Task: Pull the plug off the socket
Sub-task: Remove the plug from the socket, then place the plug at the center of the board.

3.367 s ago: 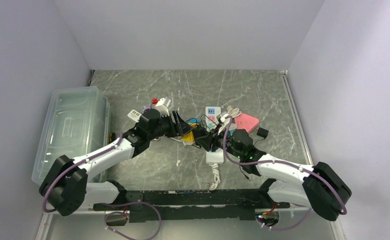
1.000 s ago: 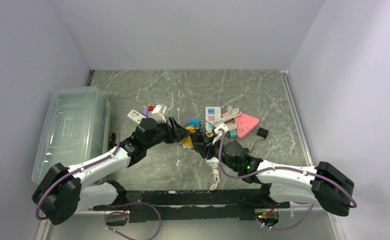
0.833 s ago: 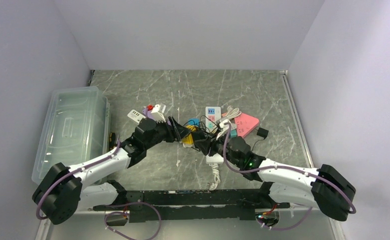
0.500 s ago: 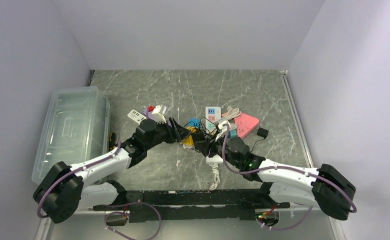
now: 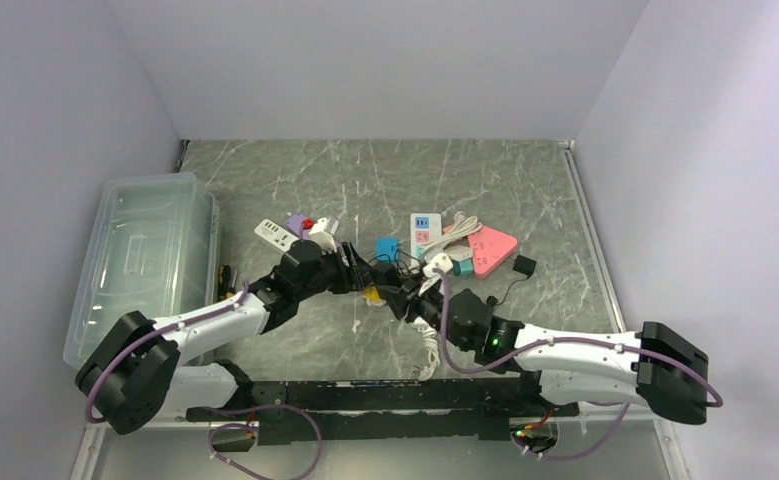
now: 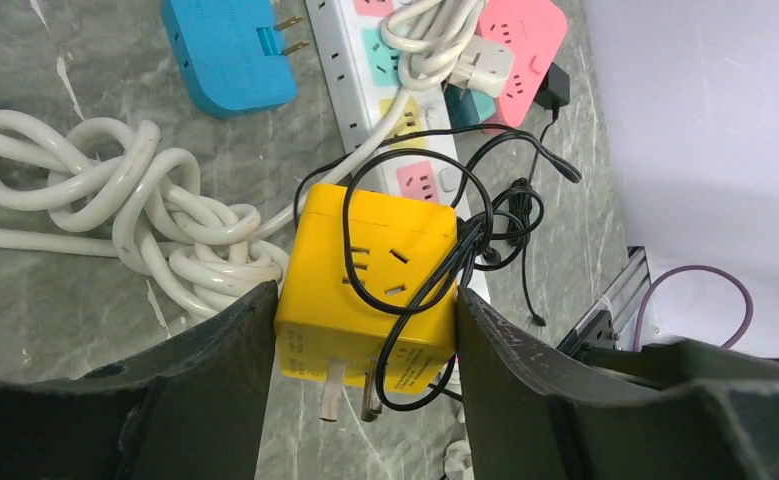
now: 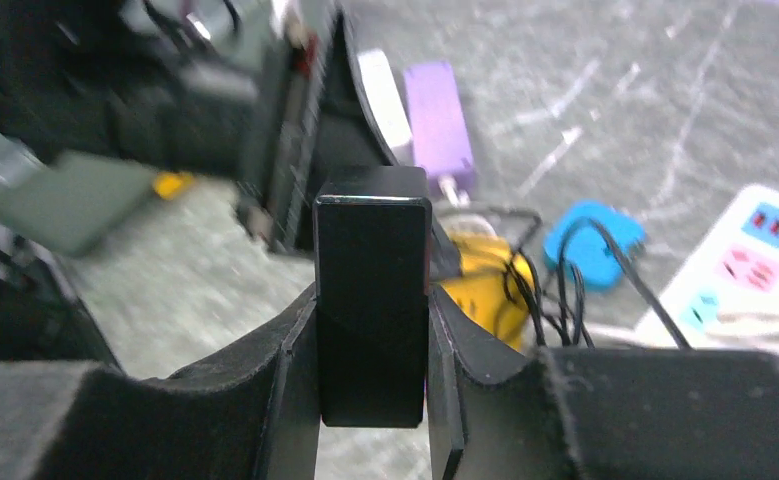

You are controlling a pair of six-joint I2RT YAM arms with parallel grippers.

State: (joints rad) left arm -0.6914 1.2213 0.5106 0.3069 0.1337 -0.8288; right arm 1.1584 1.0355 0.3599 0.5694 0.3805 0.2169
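left arm (image 5: 210,316): stretched toward centre, jaws clamped | right arm (image 5: 575,350): stretched toward centre, jaws clamped

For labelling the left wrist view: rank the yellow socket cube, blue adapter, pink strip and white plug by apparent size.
1. yellow socket cube, though nearest the camera.
2. blue adapter and pink strip: too close to rank, both cut off at the top.
3. white plug.

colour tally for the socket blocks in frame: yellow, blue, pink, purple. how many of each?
yellow cube: 1
blue adapter: 1
pink power strip: 1
purple adapter: 1
total: 4
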